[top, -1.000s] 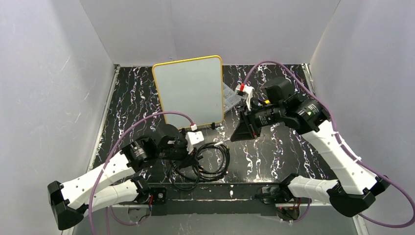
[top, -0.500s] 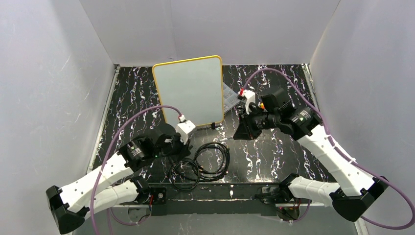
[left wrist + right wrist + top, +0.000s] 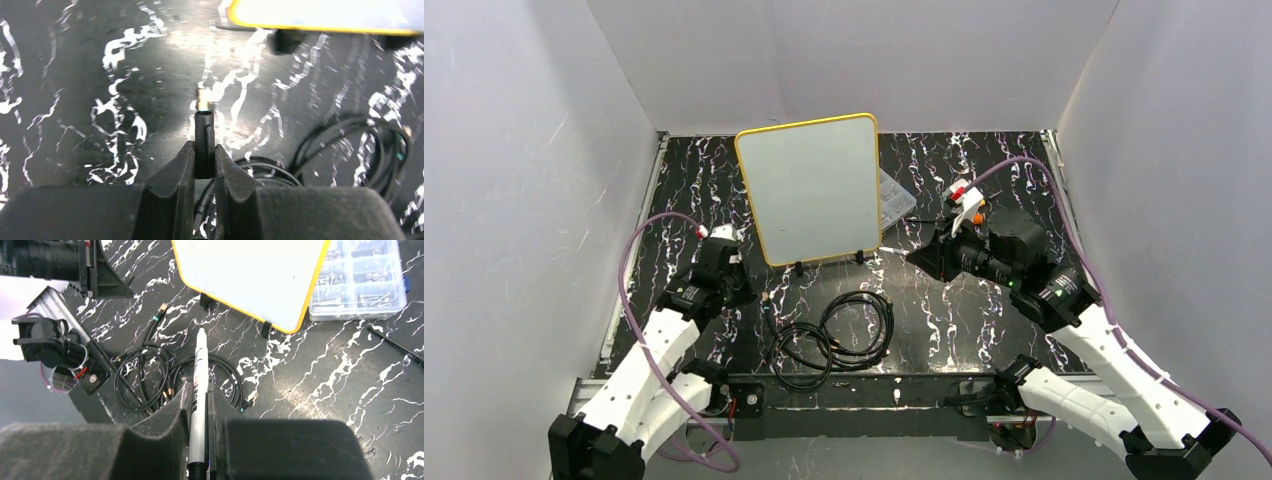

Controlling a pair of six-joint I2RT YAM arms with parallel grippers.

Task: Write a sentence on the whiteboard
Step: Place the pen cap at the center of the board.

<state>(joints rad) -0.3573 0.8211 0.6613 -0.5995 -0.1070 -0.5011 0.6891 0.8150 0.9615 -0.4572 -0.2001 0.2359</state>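
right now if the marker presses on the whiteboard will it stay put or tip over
The whiteboard seems to stand on two small black feet at its lower edge, so a firm push would probably tip or slide it back. It looks thin and stiff, likely light for its size.

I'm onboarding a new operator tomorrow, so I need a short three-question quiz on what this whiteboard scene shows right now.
1. True or false: the whiteboard already carries writing.
2. What does the right gripper clamp? A) a sponge B) a white marker C) a ruler
3. Fill in: the left gripper is shut on a small black ____.

Key: 1 false; 2 B; 3 cap.
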